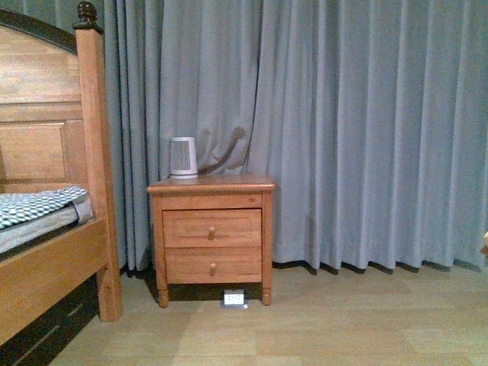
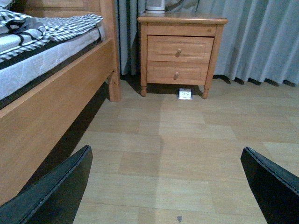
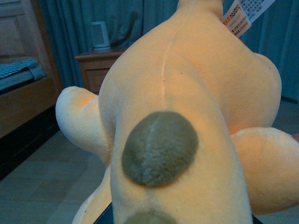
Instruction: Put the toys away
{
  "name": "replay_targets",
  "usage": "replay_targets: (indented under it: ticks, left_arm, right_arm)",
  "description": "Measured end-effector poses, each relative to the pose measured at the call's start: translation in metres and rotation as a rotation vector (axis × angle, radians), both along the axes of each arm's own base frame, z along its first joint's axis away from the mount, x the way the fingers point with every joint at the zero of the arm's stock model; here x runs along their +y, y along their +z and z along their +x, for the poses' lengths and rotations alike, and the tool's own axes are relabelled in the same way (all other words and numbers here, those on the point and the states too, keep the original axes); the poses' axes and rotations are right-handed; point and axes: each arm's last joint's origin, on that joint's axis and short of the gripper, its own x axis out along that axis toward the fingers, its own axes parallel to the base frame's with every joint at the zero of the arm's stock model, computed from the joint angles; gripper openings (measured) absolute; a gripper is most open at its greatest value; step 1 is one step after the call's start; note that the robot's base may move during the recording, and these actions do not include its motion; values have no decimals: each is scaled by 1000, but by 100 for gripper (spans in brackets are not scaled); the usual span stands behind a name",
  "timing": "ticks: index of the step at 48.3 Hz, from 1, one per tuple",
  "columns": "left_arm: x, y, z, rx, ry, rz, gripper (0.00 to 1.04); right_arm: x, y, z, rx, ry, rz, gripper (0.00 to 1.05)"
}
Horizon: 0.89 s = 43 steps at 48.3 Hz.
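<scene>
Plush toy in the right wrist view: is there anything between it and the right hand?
Nothing visible. The plush toy fills that view, right up against the right hand, whose dark finger edges just show on either side of it.

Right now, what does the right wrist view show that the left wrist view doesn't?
Only the right wrist view shows the orange-yellow plush toy, which fills most of the frame, and its printed tag. Only the left wrist view shows the open left tool over the wood floor, plus a small white object under the nightstand. Both show the nightstand, the wooden bed and the blue curtain.
</scene>
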Motion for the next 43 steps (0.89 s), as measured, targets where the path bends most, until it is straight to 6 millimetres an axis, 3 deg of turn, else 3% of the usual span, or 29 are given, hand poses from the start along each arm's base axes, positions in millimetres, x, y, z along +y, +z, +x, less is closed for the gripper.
replay_targets:
  ticks: [43]
  left_arm:
    - [0, 0, 0, -1, 1, 0, 99]
  right_arm:
    - [0, 0, 0, 0, -1, 0, 20]
